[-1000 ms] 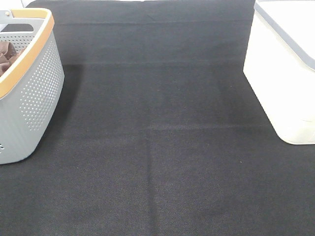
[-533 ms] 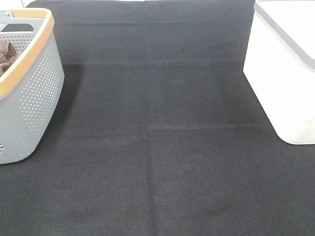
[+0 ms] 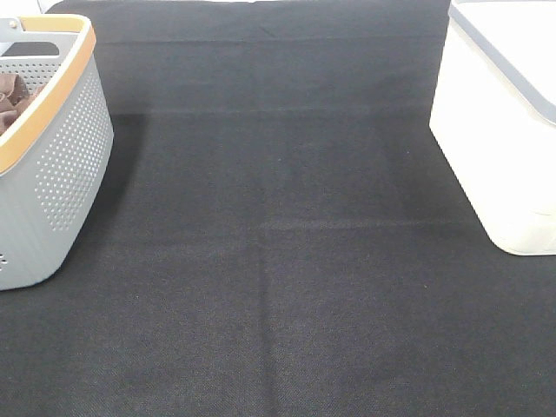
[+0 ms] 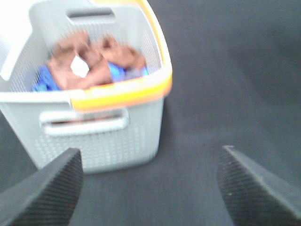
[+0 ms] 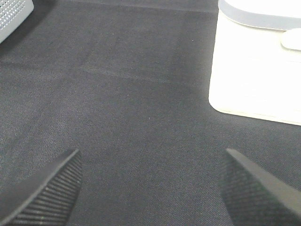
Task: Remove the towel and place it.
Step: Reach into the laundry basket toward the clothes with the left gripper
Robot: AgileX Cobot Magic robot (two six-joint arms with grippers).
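Note:
The rust-brown towel [image 4: 94,63] lies crumpled inside the grey perforated basket [image 4: 108,136] with an orange rim, on top of something blue; a white tag shows on it. In the exterior high view the basket [image 3: 61,165] stands at the far left and only a corner of the towel [image 3: 10,95] shows. My left gripper [image 4: 149,188] is open and empty, above the black mat, short of the basket's near wall. My right gripper [image 5: 150,188] is open and empty over bare mat, near the white bin. Neither gripper shows in the exterior high view.
A white bin [image 3: 504,130] with a grey-edged lid stands at the right; it also shows in the right wrist view [image 5: 256,61]. A black cloth mat [image 3: 278,261] covers the table between basket and bin.

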